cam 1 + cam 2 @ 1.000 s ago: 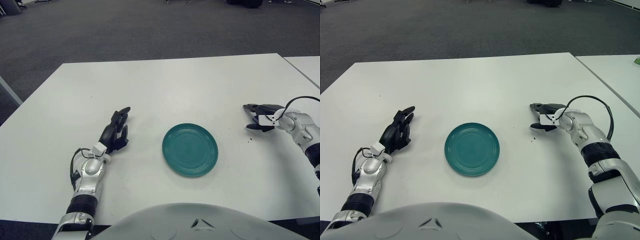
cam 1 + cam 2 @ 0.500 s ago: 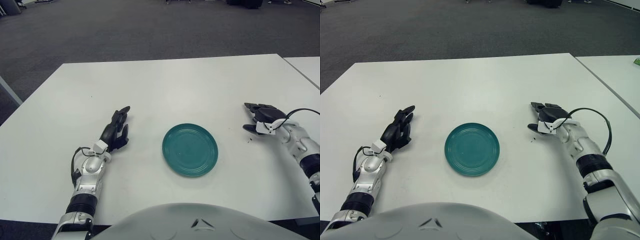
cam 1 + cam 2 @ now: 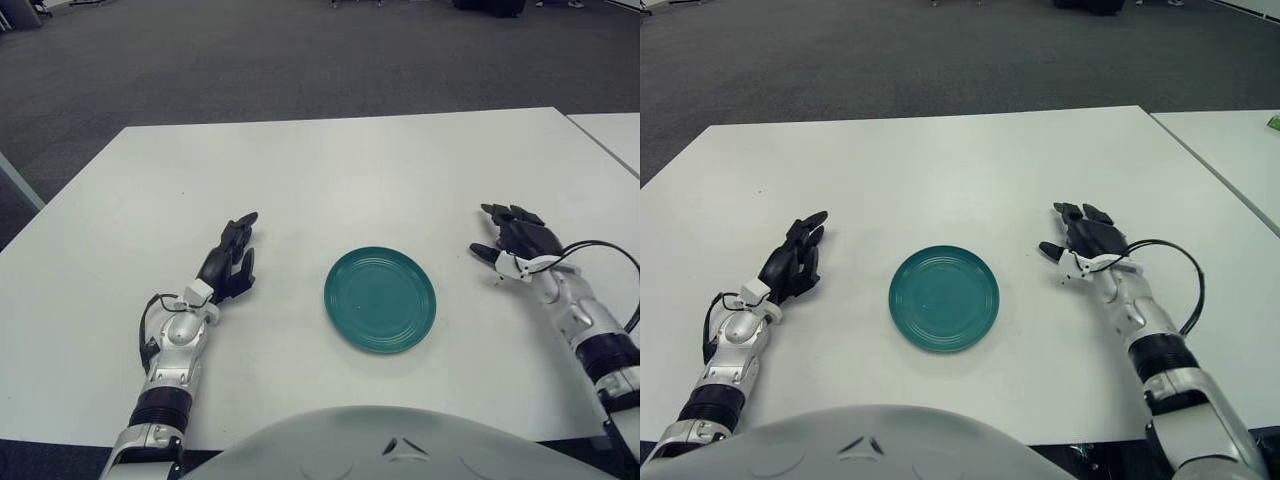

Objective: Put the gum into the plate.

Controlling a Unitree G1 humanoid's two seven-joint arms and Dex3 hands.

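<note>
A round teal plate (image 3: 380,298) lies empty near the middle of the white table (image 3: 330,165). No gum shows in either view. My right hand (image 3: 512,240) is to the right of the plate, a short gap away, low over the table. Its back faces up, its dark fingers are spread, and it holds nothing. My left hand (image 3: 228,256) shows to the left of the plate, fingers stretched forward and empty.
A second white table (image 3: 1240,150) stands at the far right, split from this one by a narrow gap. Dark carpet lies beyond the far edge. My own grey chest (image 3: 390,445) fills the bottom of the view.
My right hand has swung from pointing left to pointing forward, come slightly closer to the plate, and its fingers have stayed spread. The left hand has barely moved.
</note>
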